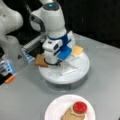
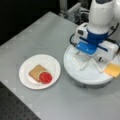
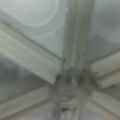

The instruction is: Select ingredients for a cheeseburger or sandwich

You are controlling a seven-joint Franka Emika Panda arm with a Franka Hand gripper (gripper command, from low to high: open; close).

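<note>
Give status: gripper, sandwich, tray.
Gripper low over sectioned tray, nothing seen held. Sandwich on plate: bread, lettuce, tomato. Cheese and bread square at tray edge.

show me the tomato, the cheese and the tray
tomato (image 1: 79, 107): a front view, middle of its red top
cheese (image 2: 113, 69): a front view, middle of the yellow square
tray (image 2: 85, 75): a front view, bare white floor near the front rim

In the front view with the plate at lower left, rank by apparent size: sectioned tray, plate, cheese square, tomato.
1. Sectioned tray, partly hidden by the gripper above it
2. Plate
3. Cheese square and tomato: too alike to rank
</note>
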